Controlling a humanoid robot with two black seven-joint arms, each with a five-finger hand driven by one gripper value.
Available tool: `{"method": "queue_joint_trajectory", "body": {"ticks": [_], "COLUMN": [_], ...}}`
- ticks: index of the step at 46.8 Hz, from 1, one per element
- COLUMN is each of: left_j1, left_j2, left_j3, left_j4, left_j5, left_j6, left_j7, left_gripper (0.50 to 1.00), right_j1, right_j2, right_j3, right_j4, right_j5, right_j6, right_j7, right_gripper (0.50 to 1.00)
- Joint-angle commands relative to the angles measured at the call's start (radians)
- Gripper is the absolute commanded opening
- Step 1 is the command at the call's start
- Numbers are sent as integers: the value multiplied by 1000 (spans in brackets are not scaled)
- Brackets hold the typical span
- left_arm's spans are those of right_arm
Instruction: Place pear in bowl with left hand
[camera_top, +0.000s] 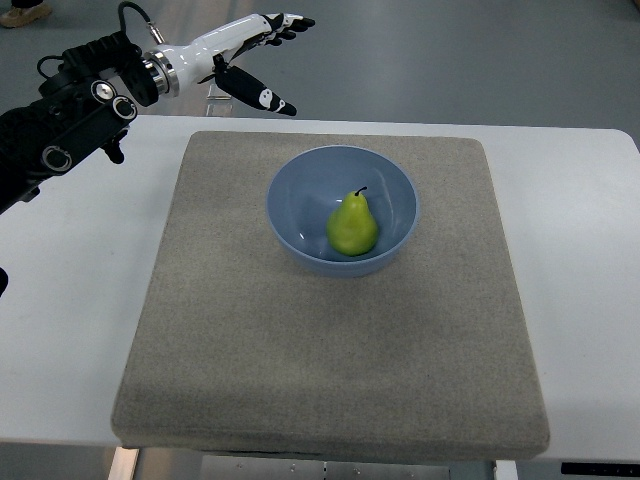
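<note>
A green pear (352, 226) stands inside a blue bowl (300, 180) near the middle of a grey mat (330, 340). My left hand (268, 55) is raised beyond the table's far left edge, up and left of the bowl, well apart from it. Its fingers are spread and it holds nothing. The left arm comes in from the upper left. The right arm is out of view.
The mat lies on a white table (70, 300). The table's far edge runs just below my left hand. A grey floor shows beyond it.
</note>
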Motion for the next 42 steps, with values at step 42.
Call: {"method": "queue_joint_trajectory", "body": {"ticks": [42], "left_j1": [29], "left_j2": [-147], "left_j3": [9], "left_j4": [276], "left_j5": [-686], "left_j6": [178], "left_j7": [34], "left_gripper": [992], "right_j1": [0], "right_j2": [0], "right_j3": [0], "right_j4": [0], "right_j5": [0], "right_j6": [0], "right_j7": [-1], "right_gripper": [926]}}
